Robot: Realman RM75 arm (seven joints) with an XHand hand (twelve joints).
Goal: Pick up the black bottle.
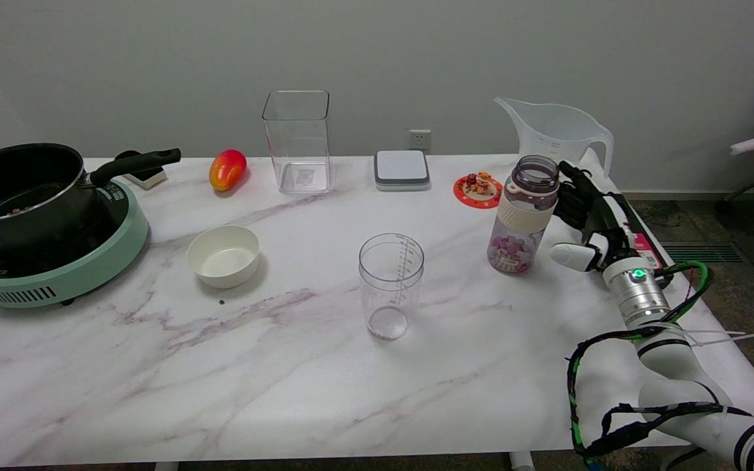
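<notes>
The bottle (522, 216) stands upright on the marble table (298, 366) at the right. It is dark smoky clear plastic with a cream band around its middle, and small pink and white pieces lie in its bottom. My right hand (590, 219) is just right of it, fingers spread and stretched toward the far side, thumb pointing at the bottle's lower part. A small gap shows between thumb and bottle. The hand holds nothing.
A clear measuring cup (391, 286) stands mid-table. A white bowl (223, 256), a black pot (20, 190) on a green cooker, a mango (227, 169), a tall clear container (298, 140), a scale (402, 170), a red coaster with figurines (478, 188) and a clear jug (554, 131) lie around.
</notes>
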